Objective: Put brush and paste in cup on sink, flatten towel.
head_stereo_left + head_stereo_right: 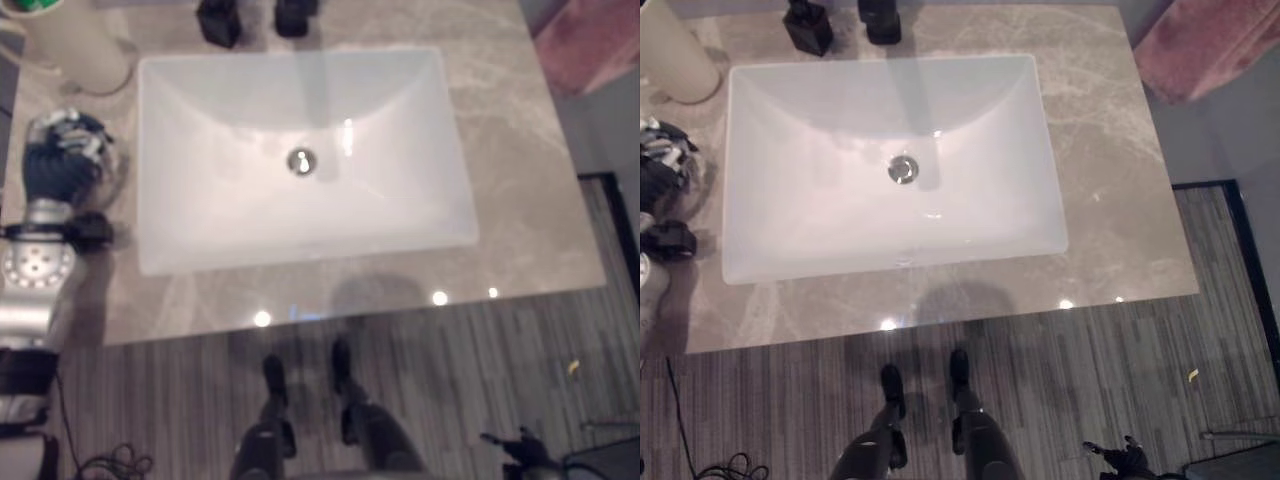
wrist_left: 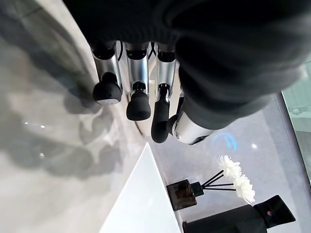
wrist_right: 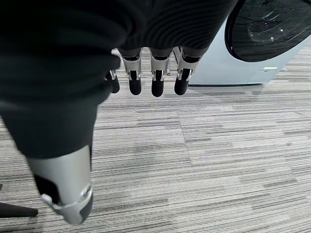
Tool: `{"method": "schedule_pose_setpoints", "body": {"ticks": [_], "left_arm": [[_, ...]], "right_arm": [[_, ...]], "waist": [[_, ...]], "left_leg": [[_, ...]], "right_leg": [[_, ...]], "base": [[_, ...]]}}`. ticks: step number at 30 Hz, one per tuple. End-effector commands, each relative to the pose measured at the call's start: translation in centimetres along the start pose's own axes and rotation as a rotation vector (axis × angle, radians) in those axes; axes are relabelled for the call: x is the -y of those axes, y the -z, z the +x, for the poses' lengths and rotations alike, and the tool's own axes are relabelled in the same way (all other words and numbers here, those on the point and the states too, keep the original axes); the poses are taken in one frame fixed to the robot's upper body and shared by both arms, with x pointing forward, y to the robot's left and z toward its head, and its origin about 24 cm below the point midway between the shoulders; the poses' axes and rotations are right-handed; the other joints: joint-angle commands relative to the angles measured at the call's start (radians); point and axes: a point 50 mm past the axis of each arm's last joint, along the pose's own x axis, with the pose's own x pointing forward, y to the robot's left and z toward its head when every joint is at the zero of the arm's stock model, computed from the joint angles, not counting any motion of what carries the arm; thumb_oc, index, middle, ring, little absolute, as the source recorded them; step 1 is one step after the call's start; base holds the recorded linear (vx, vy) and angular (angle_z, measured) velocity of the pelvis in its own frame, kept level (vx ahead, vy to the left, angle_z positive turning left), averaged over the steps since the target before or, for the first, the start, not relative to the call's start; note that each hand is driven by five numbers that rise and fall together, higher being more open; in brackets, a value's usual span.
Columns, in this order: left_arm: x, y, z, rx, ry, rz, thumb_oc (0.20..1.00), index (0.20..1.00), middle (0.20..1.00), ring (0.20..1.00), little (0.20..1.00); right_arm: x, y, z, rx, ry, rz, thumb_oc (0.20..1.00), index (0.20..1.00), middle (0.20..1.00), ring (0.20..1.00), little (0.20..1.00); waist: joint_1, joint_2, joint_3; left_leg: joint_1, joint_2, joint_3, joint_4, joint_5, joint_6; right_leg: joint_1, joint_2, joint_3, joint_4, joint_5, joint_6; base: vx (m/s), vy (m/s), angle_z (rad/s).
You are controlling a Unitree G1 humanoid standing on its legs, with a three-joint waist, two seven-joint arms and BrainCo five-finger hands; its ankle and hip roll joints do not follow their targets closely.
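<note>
**Shiny stone, glossy basin, fuzzy towel**

The table (image 1: 520, 170) is looking like polished grey marble, veined and bouncing back little ceiling lights along its front edge. The sink (image 1: 200, 240) is coming across as smooth glossy white ceramic, with a bright metal drain (image 1: 301, 161) glinting in the middle. The pink towel (image 1: 1200, 50) off the far right corner is looking soft and fuzzy, proper matt cloth. The floor (image 3: 218, 160) is showing as matt streaky grey planks. The left hand (image 2: 141, 92) is flashing shiny silver metal fingers with dull black rubbery tips, under a ribbed matt cover. The right hand (image 3: 153, 73) is looking the same.
</note>
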Motion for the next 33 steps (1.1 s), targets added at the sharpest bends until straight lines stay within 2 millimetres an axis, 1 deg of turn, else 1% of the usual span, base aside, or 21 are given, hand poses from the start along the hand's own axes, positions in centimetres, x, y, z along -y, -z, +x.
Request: {"method": "schedule_pose_setpoints", "body": {"ticks": [1, 4, 12, 16, 24, 33], "left_arm": [[-2.0, -3.0, 1.5, 0.131, -0.069, 0.051, 0.2, 0.2, 0.2, 0.2, 0.2], [-2.2, -3.0, 1.5, 0.129, -0.083, 0.046, 0.2, 0.2, 0.2, 0.2, 0.2], [-2.2, -3.1, 2.0, 0.127, -0.083, 0.056, 0.2, 0.2, 0.2, 0.2, 0.2], [-2.5, -3.5, 2.4, 0.134, -0.095, 0.064, 0.2, 0.2, 0.2, 0.2, 0.2], [-3.7, -4.5, 3.0, 0.158, -0.13, 0.113, 0.2, 0.2, 0.2, 0.2, 0.2], [-4.2, -5.3, 3.7, 0.175, -0.148, 0.13, 0.2, 0.2, 0.2, 0.2, 0.2]], "right_arm": [[1.9, 2.1, -0.3, -0.066, 0.05, -0.06, 1.0, 1.0, 1.0, 1.0, 1.0], [2.0, 2.1, -0.3, -0.067, 0.05, -0.061, 1.0, 1.0, 1.0, 1.0, 1.0], [2.1, 1.5, -0.1, -0.048, 0.05, -0.061, 1.0, 1.0, 1.0, 1.0, 1.0], [2.2, 1.4, -0.1, -0.044, 0.052, -0.052, 1.0, 1.0, 1.0, 1.0, 1.0], [2.5, 2.0, -0.2, -0.059, 0.052, -0.052, 1.0, 1.0, 1.0, 1.0, 1.0], [2.4, 1.7, -0.2, -0.047, 0.05, -0.032, 1.0, 1.0, 1.0, 1.0, 1.0]], "waist": [[-0.015, -0.013, -0.026], [-0.015, -0.012, -0.027], [-0.015, -0.006, -0.024], [-0.017, -0.004, -0.018], [-0.021, -0.002, -0.002], [-0.028, -0.005, 0.01]], "left_leg": [[0.011, 0.009, -0.056, 0.012, -0.08, 0.009], [0.011, 0.01, -0.056, 0.012, -0.08, 0.009], [0.0, 0.007, -0.057, 0.012, -0.078, 0.008], [-0.01, 0.006, -0.06, 0.012, -0.076, 0.008], [-0.039, 0.003, -0.069, 0.012, -0.07, 0.005], [-0.055, 0.003, -0.068, 0.012, -0.069, 0.002]], "right_leg": [[0.023, -0.023, 0.005, -0.001, -0.11, 0.061], [0.022, -0.023, 0.006, -0.001, -0.111, 0.06], [0.01, -0.023, 0.007, -0.001, -0.108, 0.062], [0.001, -0.024, 0.007, -0.001, -0.106, 0.065], [-0.022, -0.025, 0.002, -0.001, -0.101, 0.068], [-0.04, -0.024, 0.007, -0.001, -0.096, 0.07]], "base": [[0.04, 0.0, -0.03], [0.03, -0.002, -0.01], [0.01, 0.001, 0.0], [0.03, 0.005, 0.0], [0.01, 0.003, 0.0], [0.0, 0.0, 0.0]]}}
